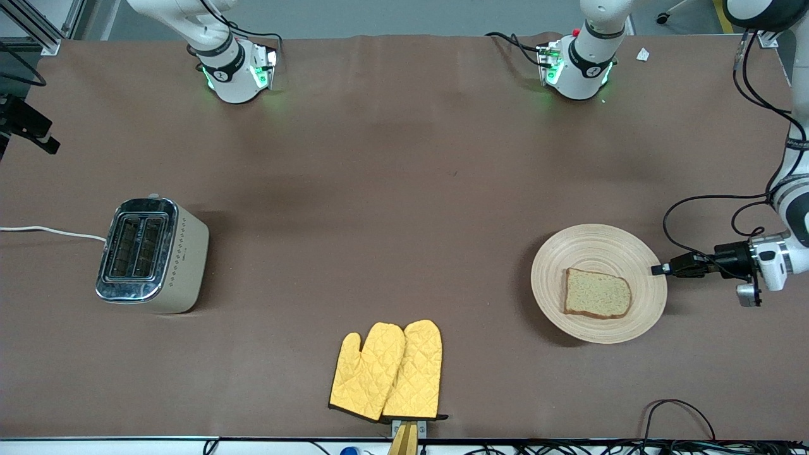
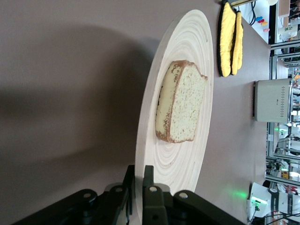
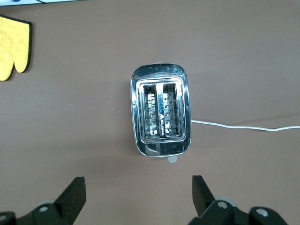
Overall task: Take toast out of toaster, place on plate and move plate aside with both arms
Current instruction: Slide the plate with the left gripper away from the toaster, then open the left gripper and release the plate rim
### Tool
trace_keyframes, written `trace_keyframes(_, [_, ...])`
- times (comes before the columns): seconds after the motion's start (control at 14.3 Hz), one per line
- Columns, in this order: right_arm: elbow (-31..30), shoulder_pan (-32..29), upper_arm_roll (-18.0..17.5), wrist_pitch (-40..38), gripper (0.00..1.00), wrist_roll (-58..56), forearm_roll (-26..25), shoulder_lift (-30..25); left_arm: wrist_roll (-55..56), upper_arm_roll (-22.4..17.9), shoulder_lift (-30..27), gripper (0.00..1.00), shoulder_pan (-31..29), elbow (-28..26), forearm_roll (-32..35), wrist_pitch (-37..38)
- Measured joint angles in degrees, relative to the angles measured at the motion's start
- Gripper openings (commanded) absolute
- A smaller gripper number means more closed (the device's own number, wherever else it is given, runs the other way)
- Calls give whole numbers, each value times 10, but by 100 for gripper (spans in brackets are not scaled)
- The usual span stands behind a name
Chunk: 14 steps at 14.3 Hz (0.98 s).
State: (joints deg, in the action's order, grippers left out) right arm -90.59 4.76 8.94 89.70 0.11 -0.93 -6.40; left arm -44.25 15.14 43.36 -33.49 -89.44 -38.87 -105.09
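Front view is showing the toast [image 1: 597,292] lying on the plate [image 1: 581,253] toward the left arm's end of the table. Left gripper [image 1: 659,270] is clamping the plate's rim. Right gripper [image 3: 138,194] is hovering over the toaster [image 3: 161,109], fingers spread wide apart.

The white jointed left arm [image 1: 790,189] is reaching down from the left arm's end of the table, its wrist turned level and its black two-finger left gripper [image 1: 658,270] pinching the rim of the pale beige wooden plate [image 1: 651,297], fingers [image 2: 148,187] closed tight on the edge. The right gripper [image 3: 138,197] is hanging high over the chrome-topped toaster [image 3: 161,110], fingers [image 3: 72,197] spread wide, pointing straight down.
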Motion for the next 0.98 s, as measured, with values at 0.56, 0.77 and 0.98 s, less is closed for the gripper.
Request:
trace_keyframes(0.56, [0, 0, 0, 0, 100, 0, 0, 0, 52, -11, 41, 100, 4, 19, 5, 2])
trace_keyframes(0.77, [0, 0, 0, -1, 100, 0, 0, 0, 129, -5, 37, 100, 13, 67, 70, 2])
trace_keyframes(0.98, [0, 0, 0, -1, 100, 0, 0, 0, 190, 2, 11, 100, 34, 106, 120, 5])
